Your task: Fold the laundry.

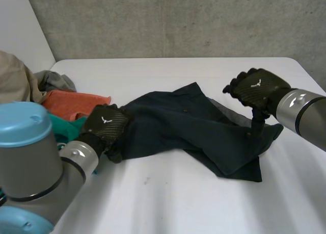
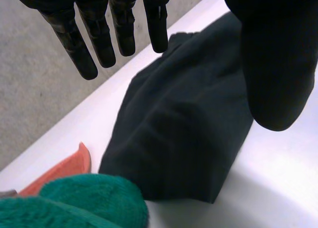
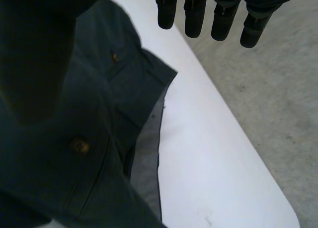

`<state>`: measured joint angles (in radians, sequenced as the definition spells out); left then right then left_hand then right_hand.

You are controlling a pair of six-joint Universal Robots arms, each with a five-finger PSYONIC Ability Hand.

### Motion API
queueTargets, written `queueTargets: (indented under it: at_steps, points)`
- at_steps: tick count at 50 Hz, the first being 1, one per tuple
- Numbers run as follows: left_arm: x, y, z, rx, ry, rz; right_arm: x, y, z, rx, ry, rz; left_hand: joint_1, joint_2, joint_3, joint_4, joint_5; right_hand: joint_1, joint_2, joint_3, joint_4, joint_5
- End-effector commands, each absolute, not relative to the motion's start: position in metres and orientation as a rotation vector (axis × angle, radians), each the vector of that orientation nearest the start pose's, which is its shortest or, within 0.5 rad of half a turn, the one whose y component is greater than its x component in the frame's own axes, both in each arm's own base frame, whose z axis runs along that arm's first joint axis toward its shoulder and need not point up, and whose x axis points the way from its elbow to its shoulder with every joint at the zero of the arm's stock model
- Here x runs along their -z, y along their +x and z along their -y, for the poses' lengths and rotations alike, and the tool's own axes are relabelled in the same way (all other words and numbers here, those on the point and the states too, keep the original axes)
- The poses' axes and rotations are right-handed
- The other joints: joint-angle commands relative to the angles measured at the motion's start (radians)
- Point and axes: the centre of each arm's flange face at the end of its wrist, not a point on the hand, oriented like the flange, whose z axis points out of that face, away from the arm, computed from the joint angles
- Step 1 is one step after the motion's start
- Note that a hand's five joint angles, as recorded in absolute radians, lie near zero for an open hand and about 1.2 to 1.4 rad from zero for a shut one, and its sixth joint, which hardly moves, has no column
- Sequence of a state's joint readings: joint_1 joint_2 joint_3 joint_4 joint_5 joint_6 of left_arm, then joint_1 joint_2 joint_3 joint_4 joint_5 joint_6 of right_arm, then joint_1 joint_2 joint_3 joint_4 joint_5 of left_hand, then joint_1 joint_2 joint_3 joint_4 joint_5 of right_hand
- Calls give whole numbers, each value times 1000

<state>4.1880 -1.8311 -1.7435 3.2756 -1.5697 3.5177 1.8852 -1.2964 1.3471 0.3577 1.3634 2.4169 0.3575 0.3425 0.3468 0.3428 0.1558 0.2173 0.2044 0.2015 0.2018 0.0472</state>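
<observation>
At seven o'clock on the white table [image 1: 168, 203], nearest the camera, the left arm [image 1: 35, 162] reaches in. The left hand [image 1: 105, 123] sits at the nine o'clock end of the dark navy garment [image 1: 188, 129]. Its wrist view has the fingers [image 2: 82, 51] straight and spread, with the thumb well apart from them and nothing pinched: a relaxed hand above the garment's folded end. The garment lies crumpled across the middle of the table, running from nine o'clock to about four o'clock. It has a brown button [image 3: 79, 145] on its front and a paler grey lining [image 3: 146, 158] along one edge. At two o'clock the right hand [image 1: 257, 88] hovers over the garment's other end, thumb pointing down at the cloth; whether it touches I cannot tell. Its fingers [image 3: 194, 19] are straight too, holding nothing. Just beside the left hand, at ten o'clock, lie a green cloth [image 1: 69, 126] and an orange cloth [image 1: 76, 102], with a grey cloth [image 1: 55, 81] and a beige cloth [image 1: 15, 83] farther back. At twelve o'clock stands a concrete wall [image 1: 178, 20].
</observation>
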Motion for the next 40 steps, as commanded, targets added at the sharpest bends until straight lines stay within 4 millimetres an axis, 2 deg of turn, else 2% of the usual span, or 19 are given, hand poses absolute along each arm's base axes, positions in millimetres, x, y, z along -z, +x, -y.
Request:
queueTargets:
  at_steps: [1,5,8,11,14,19,22,23,24,25,26,27,31,34,36,37,39,40]
  points:
    - [-181,-273,219,1878,1064,-2353,-234,238,275,1729,-1496,-2252,29,44,40,44,56,-43,-30,-27,-27,-47]
    - [-172,-288,202,1901,1199,-2366,-219,233,280,1739,-1485,-2260,23,38,34,38,50,-43,-30,-27,-27,-47]
    - [-163,-299,199,1922,1245,-2353,-207,232,282,1731,-1506,-2257,26,41,37,41,53,-43,-30,-27,-27,-47]
    - [-156,-307,210,1955,1206,-2293,-198,231,282,1709,-1543,-2252,32,47,43,47,59,-43,-30,-27,-27,-47]
    - [-146,-309,232,1935,1171,-2214,-188,231,283,1673,-1579,-2246,73,88,84,88,100,-31,-18,-15,-16,-36]
    - [-122,-318,257,1845,1257,-2122,-176,235,287,1649,-1581,-2220,108,123,119,123,135,162,175,178,178,158]
    - [-112,-322,264,1807,1298,-2109,-170,238,291,1663,-1573,-2210,284,299,294,298,311,300,313,316,316,296]
    - [-109,-324,267,1786,1317,-2107,-166,239,293,1669,-1570,-2209,537,552,548,552,565,510,523,526,525,506]
    - [-107,-325,268,1774,1322,-2109,-165,239,295,1671,-1570,-2206,691,706,702,706,718,605,618,621,621,601]
    - [-108,-325,270,1775,1320,-2108,-164,240,295,1670,-1572,-2203,844,859,854,859,871,743,756,758,758,738]
    - [-113,-328,273,1790,1312,-2103,-162,240,295,1664,-1575,-2206,1037,1052,1047,1052,1064,985,998,1001,1001,981]
    - [-117,-329,274,1809,1304,-2096,-163,240,296,1665,-1577,-2208,1039,1054,1049,1053,1066,1150,1163,1166,1166,1146]
    - [-152,-336,273,1937,1251,-2071,-175,237,291,1640,-1611,-2216,1039,1054,1049,1054,1066,1179,1192,1195,1194,1175]
    - [-180,-341,262,2035,1225,-2080,-196,223,275,1537,-1694,-2264,1039,1054,1049,1054,1066,1179,1192,1195,1194,1175]
    - [-188,-341,253,2044,1242,-2110,-209,208,258,1409,-1772,-2299,1039,1054,1049,1054,1066,1179,1192,1195,1194,1175]
    - [-191,-339,242,2017,1281,-2150,-213,203,251,1341,-1806,-2311,1039,1054,1049,1054,1066,1179,1192,1195,1194,1175]
    - [-192,-336,230,1970,1322,-2201,-217,194,238,1239,-1853,-2316,1039,1054,1049,1054,1066,1179,1192,1195,1194,1175]
    - [-191,-330,218,1904,1362,-2257,-220,186,226,1130,-1885,-2314,1039,1054,1049,1054,1066,1179,1192,1195,1194,1175]
